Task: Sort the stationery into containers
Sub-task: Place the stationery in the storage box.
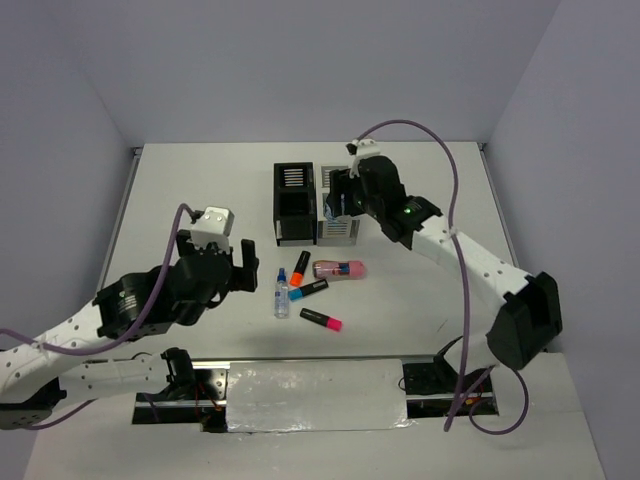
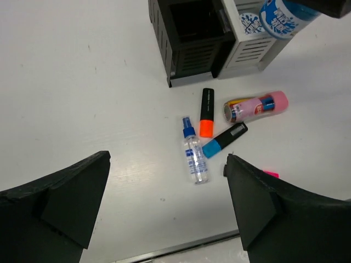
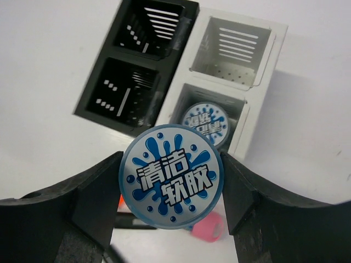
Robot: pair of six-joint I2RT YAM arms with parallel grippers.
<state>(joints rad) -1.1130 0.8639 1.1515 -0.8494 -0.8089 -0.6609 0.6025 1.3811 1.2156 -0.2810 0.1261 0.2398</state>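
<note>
Right wrist view shows us one tub [image 3: 204, 124] in the white organiser [image 3: 264, 66] just beyond our right gripper [image 3: 171, 167], clamped on the second tub [image 3: 171, 178], while our left gripper [image 2: 167, 203] gapes empty, bottle [image 2: 194, 156], tube [image 2: 256, 106] and three highlighters [image 2: 206, 112] loose ahead of it.

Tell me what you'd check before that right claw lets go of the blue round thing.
1. Grip: right claw shut on the blue tub: ok.
2. Tub lined up over a compartment of the white organiser: cannot tell.
3. Near compartment free: not ok, a second tub lies in it.
4. Far compartment free: ok, looks empty.
5. Left claw out of the way: ok, open over the table, apart from the white organiser.
</note>
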